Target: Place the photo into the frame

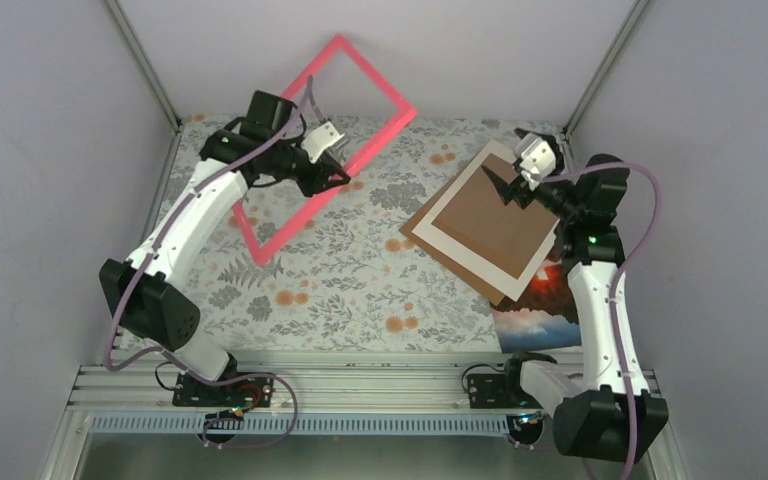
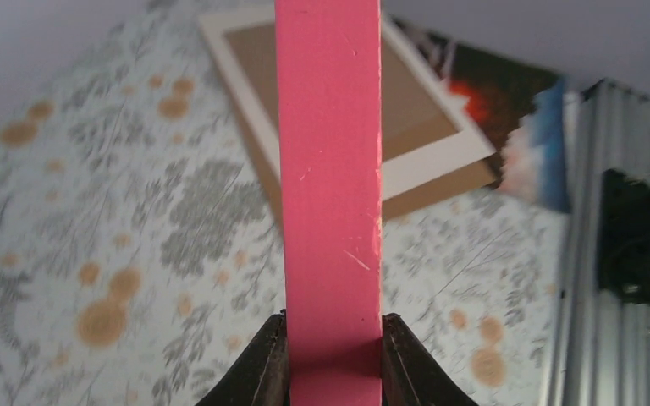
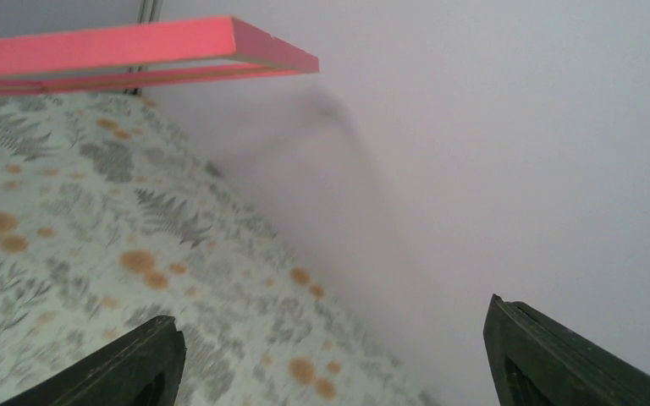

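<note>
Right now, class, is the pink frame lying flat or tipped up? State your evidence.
Tipped up. The left gripper clamps one rail of the frame, whose far corner stands high above the table.

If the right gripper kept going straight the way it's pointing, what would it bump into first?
Probably the flowery tablecloth, close to the grey wall, though depth is hard to judge. The pink frame sits higher, off the right gripper's line.

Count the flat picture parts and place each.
4: frame raised at left in the left tool; mat atop board at right; photo under them, mostly hidden. More may lie beneath.
</note>
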Motion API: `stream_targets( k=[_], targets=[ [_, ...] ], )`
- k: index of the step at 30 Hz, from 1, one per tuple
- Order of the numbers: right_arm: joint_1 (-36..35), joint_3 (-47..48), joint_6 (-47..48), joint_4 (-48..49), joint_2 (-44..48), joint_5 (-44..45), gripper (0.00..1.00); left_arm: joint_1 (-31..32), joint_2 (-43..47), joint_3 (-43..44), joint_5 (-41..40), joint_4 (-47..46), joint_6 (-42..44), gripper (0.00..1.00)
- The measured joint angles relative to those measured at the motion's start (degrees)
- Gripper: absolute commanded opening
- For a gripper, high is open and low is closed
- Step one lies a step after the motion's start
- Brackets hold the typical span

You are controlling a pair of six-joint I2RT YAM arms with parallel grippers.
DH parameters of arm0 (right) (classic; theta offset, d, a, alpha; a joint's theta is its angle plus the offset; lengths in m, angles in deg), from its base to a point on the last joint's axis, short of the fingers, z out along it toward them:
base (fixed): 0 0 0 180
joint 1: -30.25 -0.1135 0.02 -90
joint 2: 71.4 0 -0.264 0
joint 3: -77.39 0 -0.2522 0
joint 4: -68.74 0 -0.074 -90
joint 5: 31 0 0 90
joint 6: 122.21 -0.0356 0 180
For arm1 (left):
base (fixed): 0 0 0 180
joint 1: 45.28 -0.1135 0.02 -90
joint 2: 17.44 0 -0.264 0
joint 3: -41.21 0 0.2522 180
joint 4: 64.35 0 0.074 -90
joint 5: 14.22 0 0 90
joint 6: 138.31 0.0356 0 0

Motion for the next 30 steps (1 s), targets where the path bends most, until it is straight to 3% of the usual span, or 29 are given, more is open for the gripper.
stream_targets(
  k=[8, 16, 23, 30],
  targets=[
    [-0.57, 8.24, -1.4, 9.7, -4.02, -3.54, 0.87, -0.44, 0.04, 9.62, 21.44, 12.09, 6.21, 0.02],
    [-6.86, 17.11, 3.32, 8.94, -8.28, -6.38, 0.85, 0.07, 0.59, 11.52, 39.08, 21.94, 11.37, 0.02],
    [-15.15, 20.46, 8.44, 6.16, -10.84, -5.01, 0.8, 1.18, 3.08, 12.02, 46.12, 24.9, 13.6, 0.02],
    [-17.64, 24.11, 10.27, 6.4, -15.54, -0.68, 0.7, 2.25, 5.57, 10.75, 48.59, 26.14, 15.02, 0.02]
  ],
)
